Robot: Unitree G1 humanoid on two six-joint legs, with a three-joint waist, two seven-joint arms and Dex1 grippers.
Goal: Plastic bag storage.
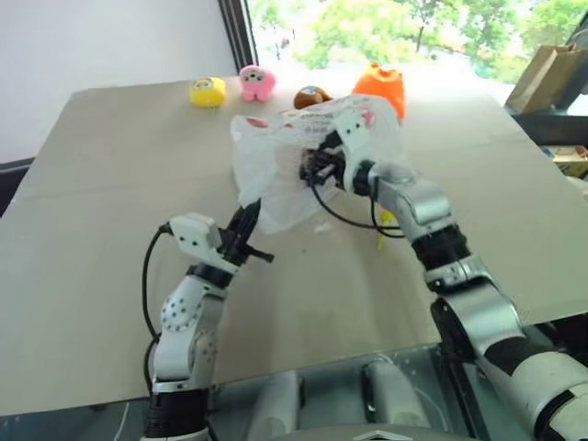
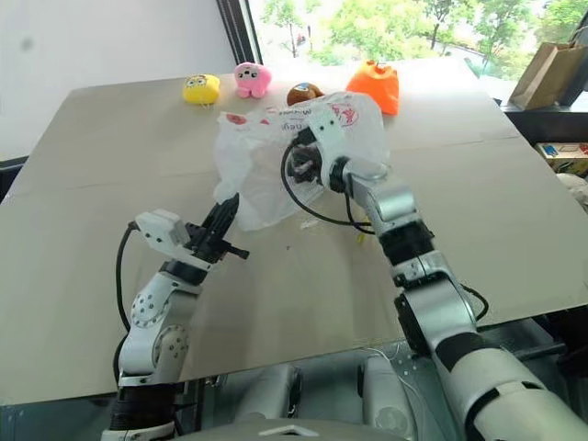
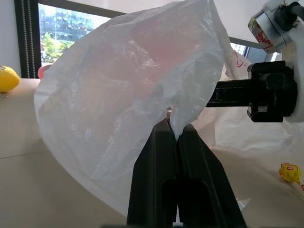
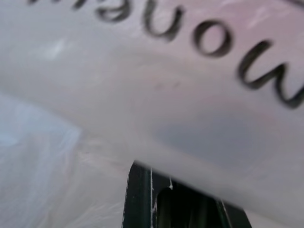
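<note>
The plastic bag [image 1: 294, 161] hangs lifted above the counter [image 1: 110, 276], stretched between the arms: the left gripper [image 3: 176, 135], jaws pressed together, pinches its lower near corner, while the right gripper [image 2: 303, 165], jaws closed, reaches into its mouth under the upper film.

Beige table [image 1: 110, 303] carries 3 toys [image 1: 208, 91], probably an orange pouch [image 1: 380, 87].

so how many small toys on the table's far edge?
3: yellow toy farthest left, pink toy beside it, brown toy right of that, next to the orange pouch. The plastic bag may hide more.
</note>
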